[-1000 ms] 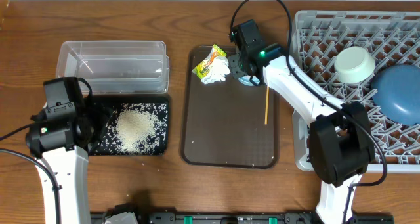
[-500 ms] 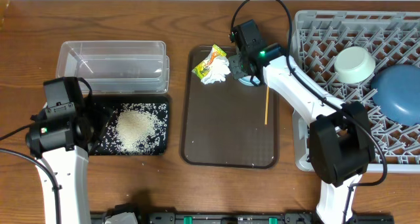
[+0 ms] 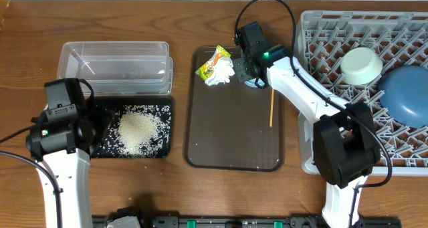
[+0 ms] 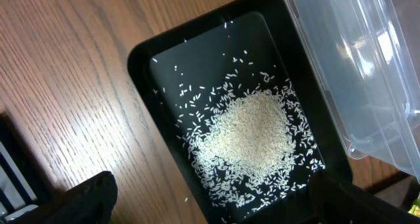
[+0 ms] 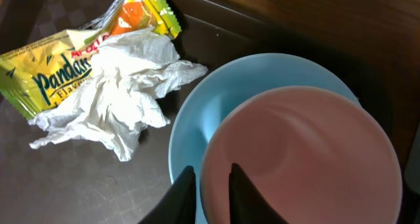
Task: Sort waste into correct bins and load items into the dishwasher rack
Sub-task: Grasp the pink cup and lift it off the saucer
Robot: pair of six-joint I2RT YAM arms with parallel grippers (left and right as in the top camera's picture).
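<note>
Overhead: the right end effector (image 3: pixel 245 69) sits at the brown serving tray's (image 3: pixel 231 134) 1 o'clock corner, with the left arm far off.

Left wrist: the left end effector (image 4: pixel 216 188) gapes over rice (image 4: pixel 252 135) in the black tray (image 4: pixel 139 56).

Right wrist: fingers (image 5: pixel 185 201) straddle the pink cup's (image 5: pixel 308 158) 7 o'clock rim, and the cup is nested in a light blue bowl (image 5: pixel 190 138). Whether they pinch yet, I cannot tell. The wrapper (image 5: pixel 52 76) at 10 o'clock reads "pandan".

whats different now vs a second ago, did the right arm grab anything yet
Barely anything moved. The right gripper has narrowed its jaws onto the rim of the pink cup, which sits in the light blue bowl on the brown tray; the cup is not lifted yet. The wrapper, tissue, stick, rice and the open left gripper stayed as they were.
</note>
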